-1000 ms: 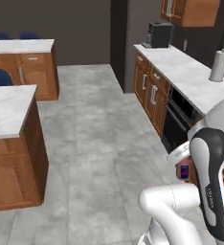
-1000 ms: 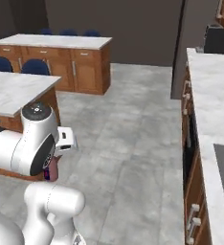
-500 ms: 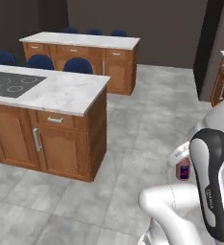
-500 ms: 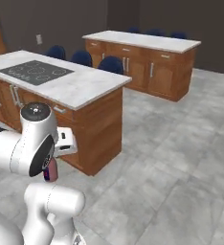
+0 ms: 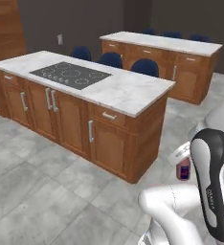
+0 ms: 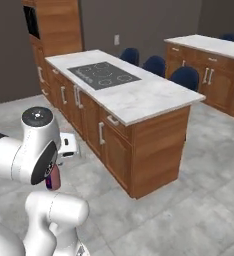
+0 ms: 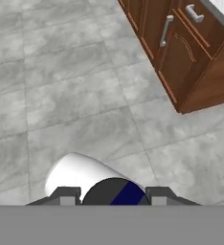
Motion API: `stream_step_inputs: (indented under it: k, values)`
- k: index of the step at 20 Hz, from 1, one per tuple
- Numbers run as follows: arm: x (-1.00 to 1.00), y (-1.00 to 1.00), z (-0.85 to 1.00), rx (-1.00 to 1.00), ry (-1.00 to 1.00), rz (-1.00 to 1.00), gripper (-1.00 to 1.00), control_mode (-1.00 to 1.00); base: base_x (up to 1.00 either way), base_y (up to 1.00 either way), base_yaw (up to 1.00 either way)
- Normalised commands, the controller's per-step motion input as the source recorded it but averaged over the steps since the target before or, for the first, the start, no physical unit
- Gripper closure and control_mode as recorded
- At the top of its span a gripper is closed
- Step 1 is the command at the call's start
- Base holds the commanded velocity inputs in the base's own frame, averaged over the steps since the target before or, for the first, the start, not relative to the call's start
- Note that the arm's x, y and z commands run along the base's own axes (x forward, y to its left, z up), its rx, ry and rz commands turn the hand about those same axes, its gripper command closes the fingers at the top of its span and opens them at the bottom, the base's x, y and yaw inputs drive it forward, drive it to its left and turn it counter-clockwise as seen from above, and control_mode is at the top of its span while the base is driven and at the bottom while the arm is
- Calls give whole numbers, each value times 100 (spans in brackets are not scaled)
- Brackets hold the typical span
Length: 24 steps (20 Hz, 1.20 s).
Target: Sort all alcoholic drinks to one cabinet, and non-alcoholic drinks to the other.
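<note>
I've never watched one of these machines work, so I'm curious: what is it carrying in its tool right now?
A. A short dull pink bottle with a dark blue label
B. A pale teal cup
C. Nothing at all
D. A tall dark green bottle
A: the short dull pink bottle with a dark blue label hangs in the tool beside the arm, above the grey floor.

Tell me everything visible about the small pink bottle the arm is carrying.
The bottle is short and dull pink, with a dark blue label on its side. It hangs roughly upright, tucked close beside the arm, off the floor and apart from the kitchen island. In the hand view its dark rounded top sits between the fingertips of the gripper, which is closed on it. Its cap and label text are too small to make out.
</note>
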Motion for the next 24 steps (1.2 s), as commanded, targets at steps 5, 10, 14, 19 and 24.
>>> stream_step_inputs:
  k: [5, 10, 14, 19, 24]
  values:
    - [0, 0, 0, 0, 0, 0, 100, 100, 74, 3, 58]
    - [0, 0, 0, 0, 0, 0, 100, 100, 65, 12, 62]
    - [0, 0, 0, 0, 0, 0, 100, 100, 65, 12, 64]
    - [0, 0, 0, 0, 0, 0, 100, 100, 63, 13, 65]
    - [0, 0, 0, 0, 0, 0, 100, 100, 52, 19, 66]
